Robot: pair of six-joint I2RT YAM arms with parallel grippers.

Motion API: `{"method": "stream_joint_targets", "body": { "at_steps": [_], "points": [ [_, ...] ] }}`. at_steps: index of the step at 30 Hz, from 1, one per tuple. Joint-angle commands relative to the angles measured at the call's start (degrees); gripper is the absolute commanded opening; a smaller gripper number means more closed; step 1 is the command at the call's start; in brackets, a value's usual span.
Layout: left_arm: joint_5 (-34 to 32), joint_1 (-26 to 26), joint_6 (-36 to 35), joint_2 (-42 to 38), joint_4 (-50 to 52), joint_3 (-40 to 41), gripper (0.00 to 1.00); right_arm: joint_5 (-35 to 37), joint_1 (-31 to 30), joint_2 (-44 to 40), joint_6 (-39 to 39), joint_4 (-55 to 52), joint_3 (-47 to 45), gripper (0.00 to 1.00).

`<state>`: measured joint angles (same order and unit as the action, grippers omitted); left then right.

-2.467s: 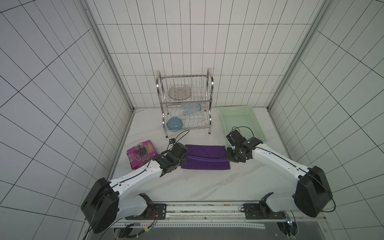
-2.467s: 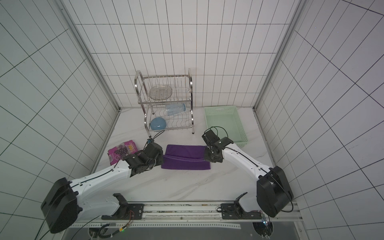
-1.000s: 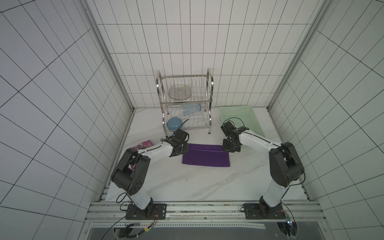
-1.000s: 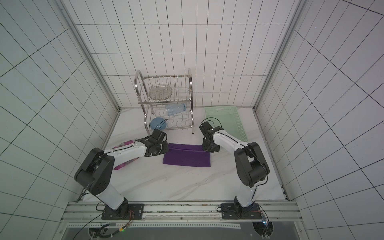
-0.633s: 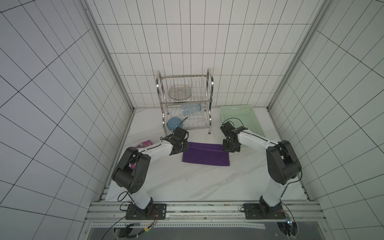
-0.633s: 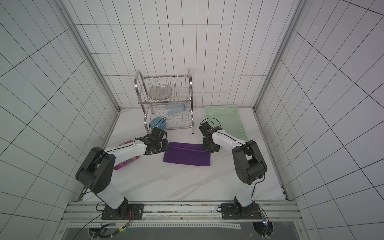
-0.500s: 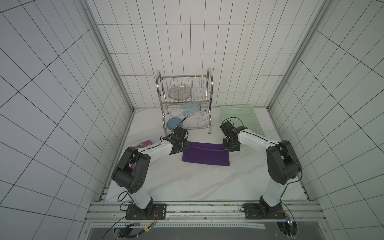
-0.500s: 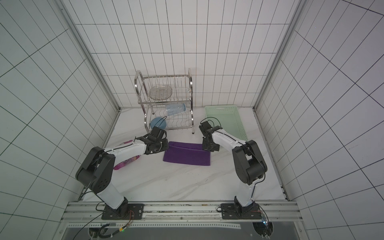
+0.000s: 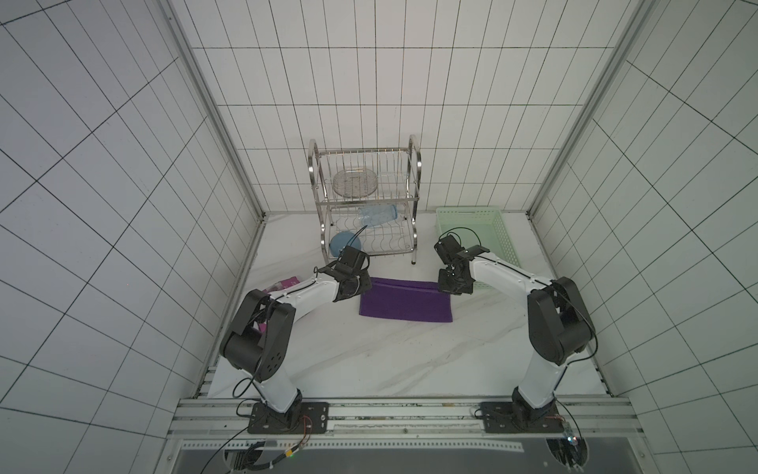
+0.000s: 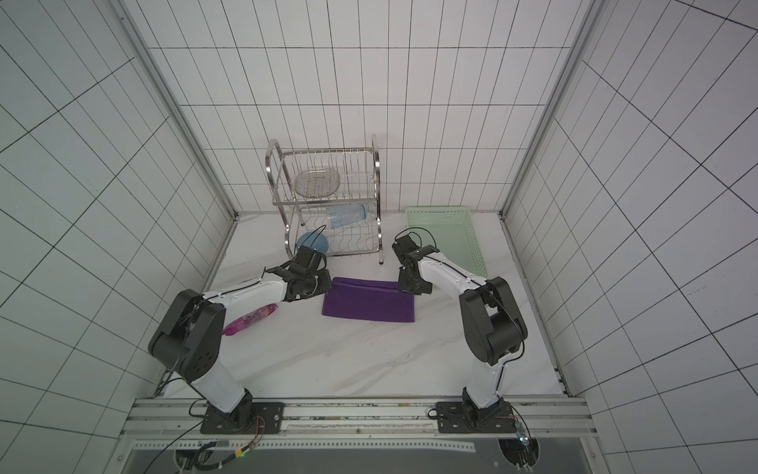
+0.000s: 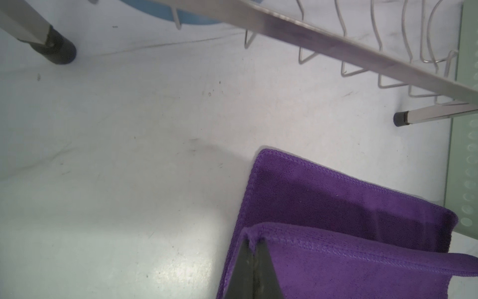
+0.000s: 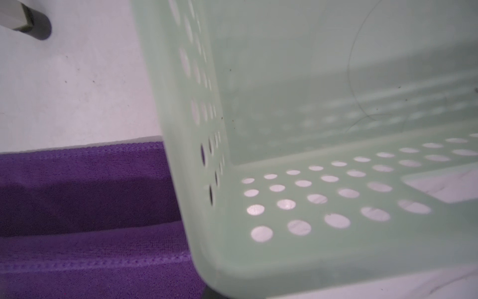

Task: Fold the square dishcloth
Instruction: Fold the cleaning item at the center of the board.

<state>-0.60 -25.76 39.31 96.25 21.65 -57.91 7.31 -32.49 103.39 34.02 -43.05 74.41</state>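
The square dishcloth (image 9: 404,305) lies mid-way across the counter (image 9: 369,361), left of the green basket (image 9: 492,230). The left hand (image 9: 364,288) pinches the upper layer's far-left corner, and the right hand (image 9: 446,286) is clamped at the far-right corner. Recommended: carry both corners level, edge taut, onto the lower layer's far edge.

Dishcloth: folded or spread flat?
Folded over. In the left wrist view the dishcloth has an upper layer, pinched at a corner by the left fingers, raised over a lower layer.

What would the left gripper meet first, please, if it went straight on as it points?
Probably the lower layer of the square dishcloth on the table, just ahead of the left gripper pinching its upper edge; depth is unclear.
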Motion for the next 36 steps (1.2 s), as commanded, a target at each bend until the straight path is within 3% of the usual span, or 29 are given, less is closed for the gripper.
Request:
{"method": "stream_joint_targets", "body": {
  "at_steps": [1, 15, 36],
  "points": [
    [-1.41, 0.66, 0.57, -1.69, -0.38, 0.62, 0.0, 0.73, -0.15, 0.47, -0.83, -0.32, 1.56, 0.0],
    [-1.59, 2.42, 1.32, -3.77, -0.82, 2.91, 0.0, 2.67, -3.65, 3.43, -1.84, -2.28, 5.86, 0.0],
    [1.72, 3.89, -0.18, 2.71, -2.66, -2.41, 0.0, 5.73, 0.0, 9.95, -2.75, -4.43, 12.33, 0.0]
  ]
}}
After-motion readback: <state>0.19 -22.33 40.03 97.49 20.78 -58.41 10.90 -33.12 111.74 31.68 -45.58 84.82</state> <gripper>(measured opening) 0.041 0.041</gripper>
